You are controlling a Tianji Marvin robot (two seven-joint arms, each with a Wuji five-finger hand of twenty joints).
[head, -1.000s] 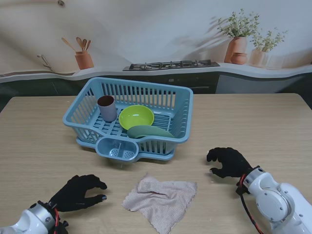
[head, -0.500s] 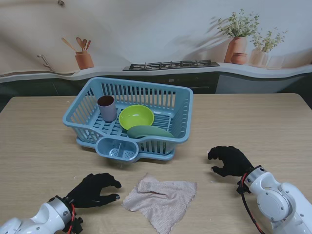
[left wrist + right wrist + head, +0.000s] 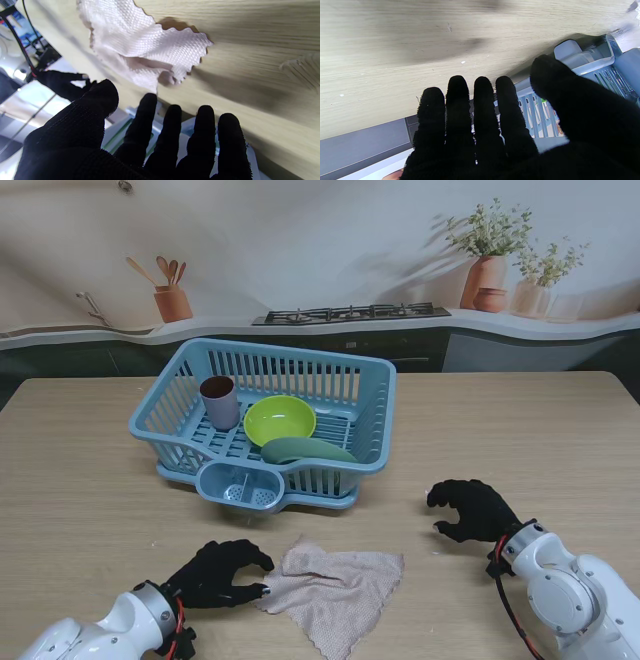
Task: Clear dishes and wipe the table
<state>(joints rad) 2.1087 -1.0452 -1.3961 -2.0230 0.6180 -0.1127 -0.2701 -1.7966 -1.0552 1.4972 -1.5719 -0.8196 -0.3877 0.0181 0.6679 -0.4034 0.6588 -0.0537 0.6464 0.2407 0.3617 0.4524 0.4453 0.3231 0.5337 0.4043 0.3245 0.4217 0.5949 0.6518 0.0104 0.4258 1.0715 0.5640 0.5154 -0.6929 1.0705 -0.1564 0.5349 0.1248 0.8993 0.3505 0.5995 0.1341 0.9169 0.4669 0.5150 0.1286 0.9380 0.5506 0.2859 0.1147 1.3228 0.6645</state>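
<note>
Cloth lies rumpled on the wooden table, nearer to me than the blue dish rack and apart from it. It is pale pink-white with a woven, dimpled texture and a scalloped edge; one corner is folded over on itself, as the left wrist view shows.

At the cloth's left edge sits the left hand in a black glove, its fingers curled but spread, tips right at the fabric's border. It holds nothing; whether a fingertip touches the cloth I cannot tell.

To the right of the cloth, well apart from it, the right hand rests on bare table with fingers bent and separated, also holding nothing.

Beyond the cloth, the rack holds a brown-rimmed grey cup upright at its left side, a lime-green bowl beside the cup, and a grey-green dish lying just nearer to me than the bowl. A small cutlery pocket juts from the rack's near wall, facing the cloth. Nothing stands between the left hand and the cloth.
</note>
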